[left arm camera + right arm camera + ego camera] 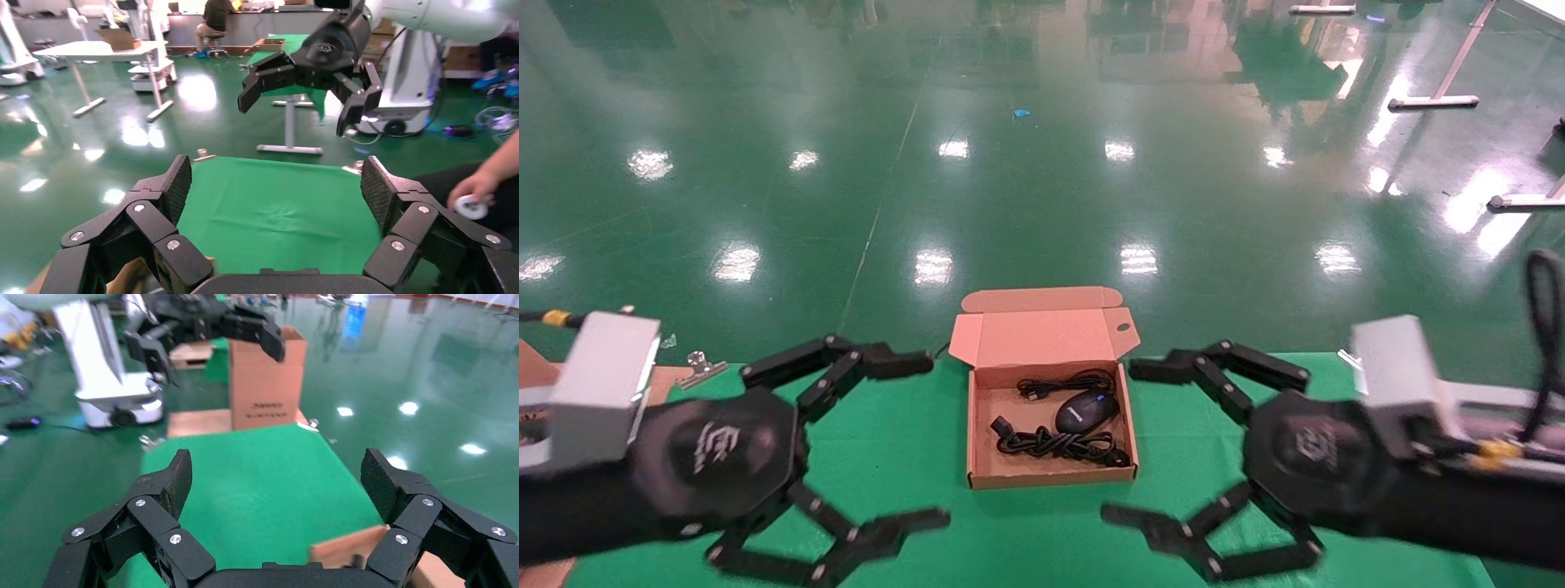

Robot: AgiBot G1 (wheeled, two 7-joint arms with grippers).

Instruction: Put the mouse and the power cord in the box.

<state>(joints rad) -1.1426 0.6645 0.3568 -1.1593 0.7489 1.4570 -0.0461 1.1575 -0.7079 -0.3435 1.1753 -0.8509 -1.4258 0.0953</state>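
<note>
The box stands open in the middle of the green table, its flap lid raised at the back. Inside lie the black mouse with its blue spot, its thin cable coiled behind it, and the bundled power cord along the front. My left gripper hovers open to the left of the box with nothing in it. My right gripper hovers open to its right, also empty. In the right wrist view my open right gripper looks past a corner of the box. The left wrist view shows my left gripper over bare cloth.
A larger brown carton with black print stands on a brown board beyond the table's left end. A metal clip lies at the back left edge. A person's hand holding something white shows beside the table. White table legs stand on the green floor.
</note>
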